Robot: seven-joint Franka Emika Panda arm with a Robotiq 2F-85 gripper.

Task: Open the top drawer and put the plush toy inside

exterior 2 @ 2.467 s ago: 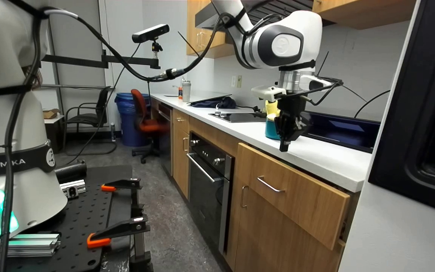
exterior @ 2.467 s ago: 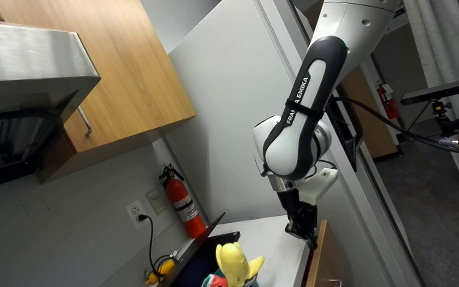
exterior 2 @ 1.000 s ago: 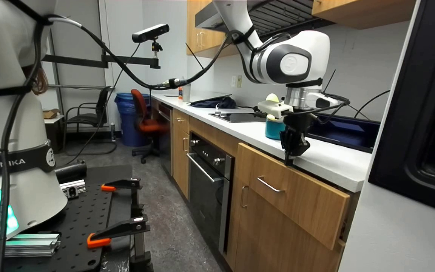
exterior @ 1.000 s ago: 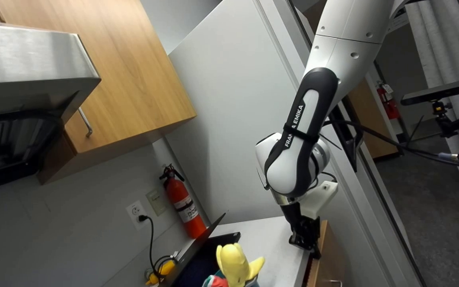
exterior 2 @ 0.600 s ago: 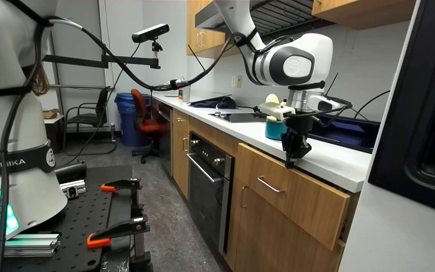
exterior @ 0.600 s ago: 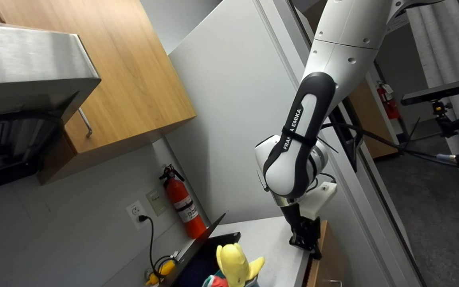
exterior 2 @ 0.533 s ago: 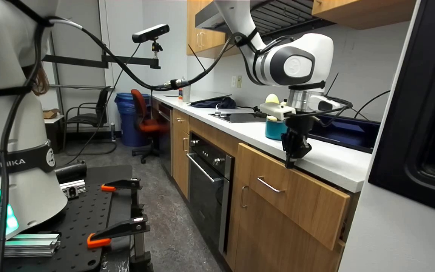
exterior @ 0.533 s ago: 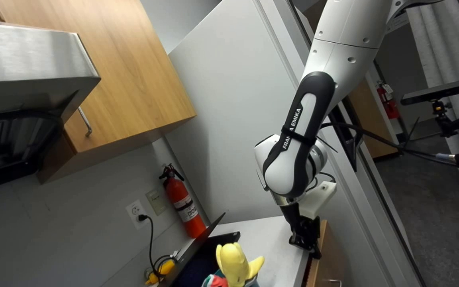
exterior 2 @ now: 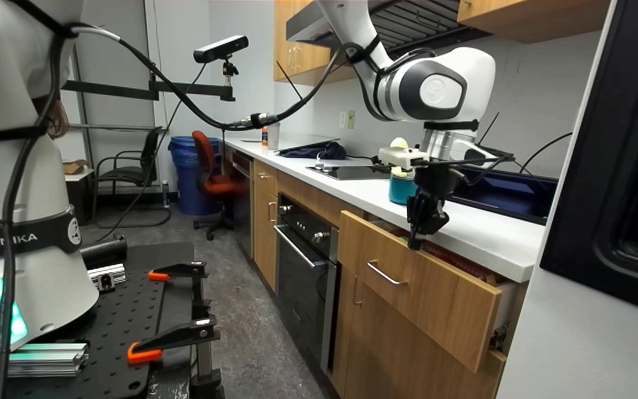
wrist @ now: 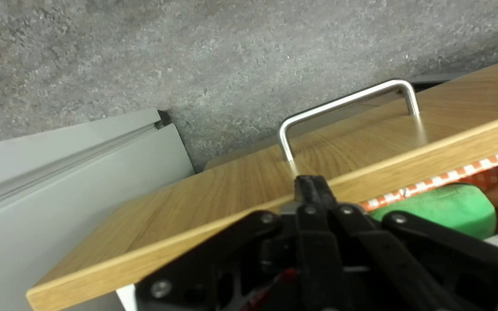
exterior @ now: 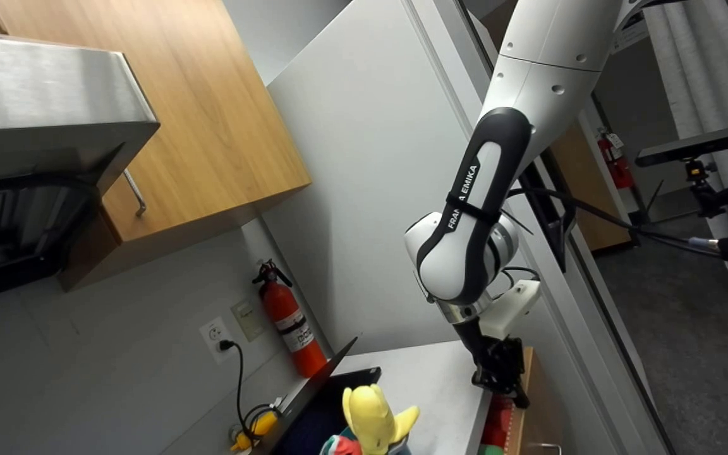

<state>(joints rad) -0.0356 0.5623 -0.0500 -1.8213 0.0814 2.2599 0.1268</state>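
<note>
The fingers (wrist: 314, 190), pressed together on nothing, sit at the front edge of the top drawer (exterior 2: 435, 302), contact unclear; it has just slid farther out, so room grows for the plush toy (exterior: 370, 418), well apart from them in a teal container (exterior 2: 401, 191).

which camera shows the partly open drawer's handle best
The wrist view: it shows the silver bar handle close up, whole, with nothing in front of it. Both exterior views show it smaller, and in an exterior view the picture's bottom edge cuts the handle off.
</note>
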